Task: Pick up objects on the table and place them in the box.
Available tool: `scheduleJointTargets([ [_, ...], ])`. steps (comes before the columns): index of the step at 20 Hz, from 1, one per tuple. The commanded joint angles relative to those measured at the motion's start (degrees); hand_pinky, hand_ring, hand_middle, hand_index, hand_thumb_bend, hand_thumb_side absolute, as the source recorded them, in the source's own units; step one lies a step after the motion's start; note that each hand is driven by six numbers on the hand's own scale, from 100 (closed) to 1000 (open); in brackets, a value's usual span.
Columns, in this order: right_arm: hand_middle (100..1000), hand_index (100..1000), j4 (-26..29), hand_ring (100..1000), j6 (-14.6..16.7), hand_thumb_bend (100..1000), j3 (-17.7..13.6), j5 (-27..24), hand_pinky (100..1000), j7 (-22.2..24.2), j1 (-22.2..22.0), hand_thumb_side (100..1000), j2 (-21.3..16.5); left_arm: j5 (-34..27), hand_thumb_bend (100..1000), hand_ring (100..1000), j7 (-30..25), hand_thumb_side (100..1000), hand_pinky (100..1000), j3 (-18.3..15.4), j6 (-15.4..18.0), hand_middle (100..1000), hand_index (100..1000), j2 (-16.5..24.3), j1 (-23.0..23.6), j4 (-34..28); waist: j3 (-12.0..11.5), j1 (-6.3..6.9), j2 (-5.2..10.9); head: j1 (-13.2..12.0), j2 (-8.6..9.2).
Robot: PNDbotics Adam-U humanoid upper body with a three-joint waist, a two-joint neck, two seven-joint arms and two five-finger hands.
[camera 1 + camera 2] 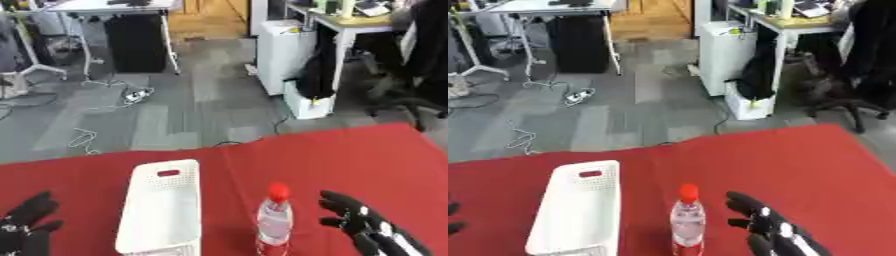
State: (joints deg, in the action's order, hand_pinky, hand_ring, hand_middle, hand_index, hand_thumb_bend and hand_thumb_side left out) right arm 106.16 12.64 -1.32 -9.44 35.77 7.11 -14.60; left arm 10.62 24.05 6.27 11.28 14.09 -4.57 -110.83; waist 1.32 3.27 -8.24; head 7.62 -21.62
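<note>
Down in the lower left corner sat the left hand [24, 225], black, fingers spread and relaxed, holding nothing, its wrist cut off by the frame edge. The right eye view caught only a sliver of its fingertips at the left border, so the left eye view was the one to trust there.

Moving across the red table [350, 160], the white box [162, 210] stood lengthwise, perforated walls, a slot handle at its far end showing red cloth through it. Its near end ran off the bottom of the picture, and nothing could be made out lying inside it.

Just right of the box, apart from it, stood the bottle [275, 220], upright, clear plastic with a red cap. Its base was cut off in the left eye view; the right eye view showed a band of red label low on it, but any writing there was too blurred to read.

Then the right hand [754, 215], black with silvery parts further down toward the wrist, came in from the lower right. Its fingers were open and splayed toward the bottle, near it but not touching, a gap of red cloth showing between them. The forearm ran out of frame at the bottom.
</note>
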Motion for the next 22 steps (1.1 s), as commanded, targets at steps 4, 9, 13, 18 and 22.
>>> scheduleJointTargets([
  [4, 1000, 1000, -0.24, 1000, -2.12, 361, -0.74, 1.99, 905, -1.50, 0.48, 273, -1.44, 0.00, 337, 826, 0.04, 832, 704, -0.57, 0.17, 815, 817, 0.54, 0.01, -0.63, 0.01, -0.11, 0.65, 0.54, -0.29],
  [9, 1000, 1000, -0.91, 1000, -4.98, 378, -0.97, 6.86, 979, -4.44, 0.72, 164, -1.72, -0.05, 336, 827, -0.01, 832, 704, -0.55, 0.20, 815, 817, 0.51, 0.04, -0.59, -0.03, -0.11, 0.53, 0.34, -0.41],
  [13, 1000, 1000, -1.11, 1000, -6.67, 369, -0.93, 9.05, 1000, -6.53, 0.79, 100, -1.51, -0.10, 336, 827, -0.11, 831, 704, -0.51, 0.22, 816, 817, 0.53, 0.01, -0.61, 0.00, -0.03, 0.39, 0.28, -0.49],
  [18, 1000, 1000, -0.99, 1000, -7.84, 369, -0.55, 9.55, 1000, -7.93, 1.02, 100, -0.96, -0.16, 337, 828, -0.30, 831, 705, -0.42, 0.25, 816, 817, 0.58, -0.06, -0.69, -0.17, 0.04, 0.14, 0.23, -0.59],
  [22, 1000, 1000, -0.93, 1000, -7.45, 365, -0.20, 9.06, 1000, -7.22, 1.19, 100, -0.43, -0.21, 337, 828, -0.38, 831, 705, -0.40, 0.23, 816, 822, 0.65, -0.11, -0.77, -0.37, 0.07, -0.05, 0.10, -0.67],
])
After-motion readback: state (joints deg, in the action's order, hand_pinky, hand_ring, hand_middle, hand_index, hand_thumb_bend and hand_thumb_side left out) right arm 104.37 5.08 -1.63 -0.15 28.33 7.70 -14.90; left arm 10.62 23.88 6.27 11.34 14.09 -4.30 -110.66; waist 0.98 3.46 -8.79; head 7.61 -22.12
